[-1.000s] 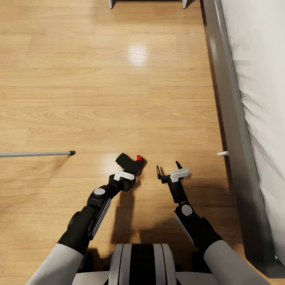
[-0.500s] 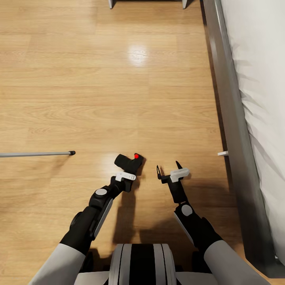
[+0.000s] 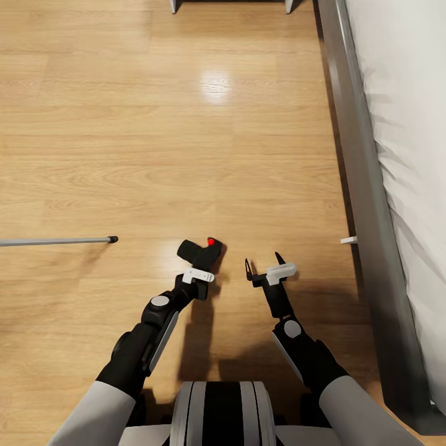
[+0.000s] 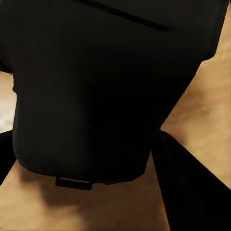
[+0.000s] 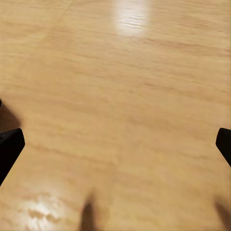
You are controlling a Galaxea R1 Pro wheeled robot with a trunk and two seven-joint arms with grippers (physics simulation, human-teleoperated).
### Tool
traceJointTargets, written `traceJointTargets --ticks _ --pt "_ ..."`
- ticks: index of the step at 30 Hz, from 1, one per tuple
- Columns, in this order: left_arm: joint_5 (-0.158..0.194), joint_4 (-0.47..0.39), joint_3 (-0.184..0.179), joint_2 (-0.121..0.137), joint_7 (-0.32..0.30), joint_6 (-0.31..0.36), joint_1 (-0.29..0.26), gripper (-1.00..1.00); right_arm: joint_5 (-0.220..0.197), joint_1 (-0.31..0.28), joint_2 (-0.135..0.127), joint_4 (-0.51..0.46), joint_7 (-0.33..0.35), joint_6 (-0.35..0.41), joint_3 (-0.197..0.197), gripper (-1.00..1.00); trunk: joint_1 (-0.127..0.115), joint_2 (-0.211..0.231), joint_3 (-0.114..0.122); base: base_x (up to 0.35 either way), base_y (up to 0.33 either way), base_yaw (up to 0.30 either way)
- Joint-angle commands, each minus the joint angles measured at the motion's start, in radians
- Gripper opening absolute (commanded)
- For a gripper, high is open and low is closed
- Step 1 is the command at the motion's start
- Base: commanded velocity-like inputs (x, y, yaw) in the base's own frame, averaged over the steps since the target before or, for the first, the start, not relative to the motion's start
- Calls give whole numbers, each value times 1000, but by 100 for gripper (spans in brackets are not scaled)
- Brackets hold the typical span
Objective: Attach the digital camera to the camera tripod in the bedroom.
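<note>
I carry the digital camera (image 3: pixel 199 250) clamped in my left gripper (image 3: pixel 197 265); my right gripper (image 3: pixel 262 262) hangs spread, empty; next I must reach the camera tripod (image 3: pixel 59 241).

Black digital camera (image 3: pixel 199 251) (red button up).

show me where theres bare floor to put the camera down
Bare wood floor runs wide ahead of both claws, from the tripod leg across to the bed frame. It is tight between the left claw, shut on the digital camera, and the open right claw.
</note>
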Motion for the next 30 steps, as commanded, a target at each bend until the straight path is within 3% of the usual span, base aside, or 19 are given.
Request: traceJointTargets --ticks 1,3,4,7,16,30 --pt "-10 -2 1 0 -6 4 0 -100 8 0 0 1 -9 -1 2 100 0 0 0 0 0 0" --pt "-10 -5 1 1 -6 -2 0 -100 8 -1 0 1 -9 -1 2 100 0 0 0 0 0 0" --pt "-10 -178 1 11 -10 -11 0 -100 8 -1 0 1 -9 -2 2 100 0 0 0 0 0 0" --pt "-10 -222 -1 21 -9 -9 1 -100 8 -1 0 1 -9 -5 2 100 0 0 0 0 0 0" --pt "-8 -285 -2 49 -6 -5 1 -100 8 -1 0 1 -11 -86 1 100 0 0 0 0 0 0" --pt "-7 -326 -5 57 -10 26 1 -100 5 -1 0 1 -12 -114 -5 100 0 0 0 0 0 0"
